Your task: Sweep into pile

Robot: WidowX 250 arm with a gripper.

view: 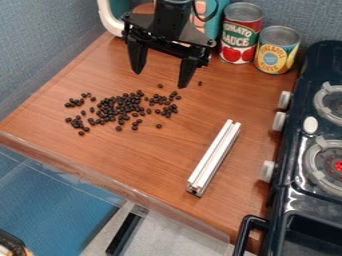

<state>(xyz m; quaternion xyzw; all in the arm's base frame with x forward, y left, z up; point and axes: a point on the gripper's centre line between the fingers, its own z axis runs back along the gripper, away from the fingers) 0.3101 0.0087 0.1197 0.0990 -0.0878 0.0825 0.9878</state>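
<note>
Dark beans (123, 107) lie on the wooden counter (120, 160) in a loose patch, thickest at its middle, with strays around it. Above the counter, just beyond the patch, hangs the black gripper (160, 79), its fingers spread wide with nothing between them. A white bar (215, 156) lies at a slant between the beans and the stove (294, 200), apart from both. Near the wall, a red can (241, 32) and a yellow can (277, 50) stand upright, side by side.
</note>
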